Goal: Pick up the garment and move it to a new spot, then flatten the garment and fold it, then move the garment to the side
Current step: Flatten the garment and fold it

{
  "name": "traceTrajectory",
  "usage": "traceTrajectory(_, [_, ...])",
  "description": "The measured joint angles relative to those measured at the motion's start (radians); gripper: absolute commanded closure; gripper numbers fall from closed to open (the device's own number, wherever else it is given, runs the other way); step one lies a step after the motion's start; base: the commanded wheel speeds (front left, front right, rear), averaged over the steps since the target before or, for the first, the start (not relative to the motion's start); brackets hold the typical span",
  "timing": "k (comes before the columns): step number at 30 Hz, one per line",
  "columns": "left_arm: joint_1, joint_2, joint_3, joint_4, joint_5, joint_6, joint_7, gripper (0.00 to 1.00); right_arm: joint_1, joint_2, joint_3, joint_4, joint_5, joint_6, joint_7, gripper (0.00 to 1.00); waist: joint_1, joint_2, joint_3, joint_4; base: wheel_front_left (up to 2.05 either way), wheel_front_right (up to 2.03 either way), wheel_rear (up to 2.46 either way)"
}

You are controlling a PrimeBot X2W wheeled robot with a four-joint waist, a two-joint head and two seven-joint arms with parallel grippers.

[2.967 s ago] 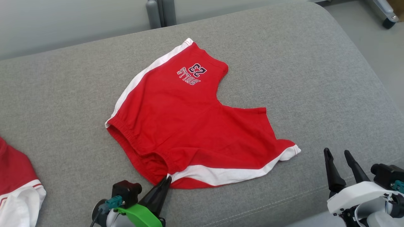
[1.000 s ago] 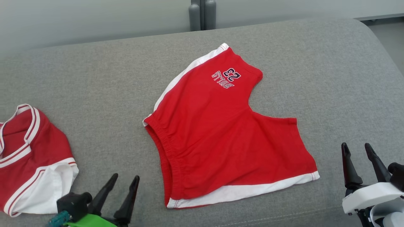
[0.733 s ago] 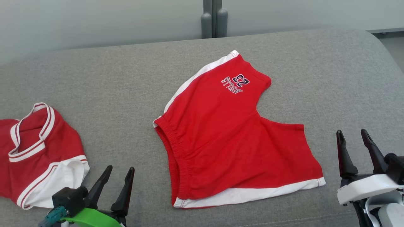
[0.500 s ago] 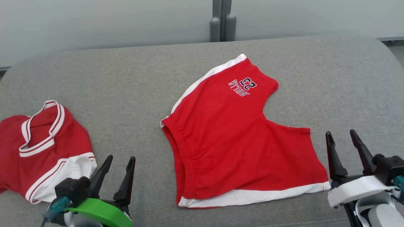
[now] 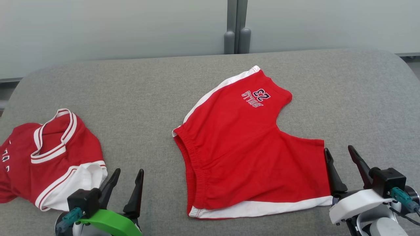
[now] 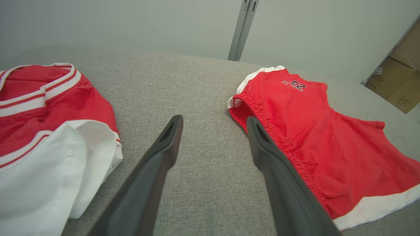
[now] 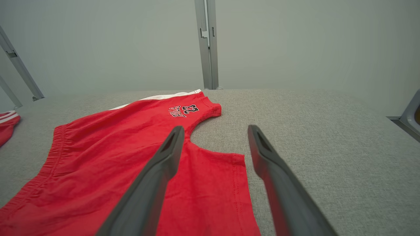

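Red shorts (image 5: 242, 150): one. Red-white jersey (image 5: 55, 150): one. Grey cushion (image 5: 137, 98): one.

A broad strip of bare grey cushion (image 5: 144, 108) is left between the red shorts (image 5: 242, 147) and the red-and-white jersey (image 5: 55, 154) at the left, and passage is offered there. More open cushion is seen beyond the shorts and to their right. The far side is closed off by a pale wall (image 5: 115, 29), against which a grey post (image 5: 237, 29) is set.

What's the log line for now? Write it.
left gripper open | right gripper open | red shorts spread on grey cushion, unheld
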Motion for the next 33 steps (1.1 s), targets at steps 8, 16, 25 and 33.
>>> traceTrajectory(8, [0.002,-0.006,0.03,0.012,0.014,0.0,0.0,0.0,-0.021,0.004,-0.007,0.024,-0.009,0.0,0.0,0.0,0.0,0.0,-0.012,0.006,0.0,0.0,0.0])
traceTrajectory(16, [0.004,-0.029,0.061,0.012,0.036,0.0,0.0,0.0,-0.023,0.01,-0.011,0.041,-0.016,0.009,0.0,0.0,0.0,0.0,-0.024,-0.001,0.0,0.0,0.0])
traceTrajectory(25, [0.022,-0.031,0.081,0.013,0.056,-0.008,0.0,0.0,-0.023,0.018,-0.021,0.045,-0.018,0.011,0.0,0.0,0.0,0.0,-0.027,-0.014,0.0,0.0,0.0])
traceTrajectory(33, [0.024,-0.043,0.101,0.014,0.073,-0.018,0.0,0.0,-0.023,0.028,-0.028,0.049,-0.022,0.017,0.0,0.0,0.0,0.0,-0.024,-0.017,0.0,0.0,0.0])
